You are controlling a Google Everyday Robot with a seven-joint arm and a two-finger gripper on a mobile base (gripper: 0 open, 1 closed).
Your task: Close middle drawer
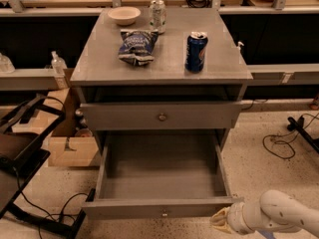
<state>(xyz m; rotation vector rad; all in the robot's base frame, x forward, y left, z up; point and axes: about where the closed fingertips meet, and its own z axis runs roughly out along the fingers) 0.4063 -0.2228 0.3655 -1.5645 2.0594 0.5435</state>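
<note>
gripper (222, 218), opening not discernible, sits beside middle drawer (124, 208) front's right end; push squarely near knob (164, 213) to avoid skew.

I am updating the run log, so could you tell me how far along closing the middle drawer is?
Done: the drawer has been pushed in a little. The middle drawer still stands pulled far out, its empty box exposed. In hand: the gripper is low beside the right end of the front panel, already pushing it in. Left: most of the push in, until the box is hidden.
</note>
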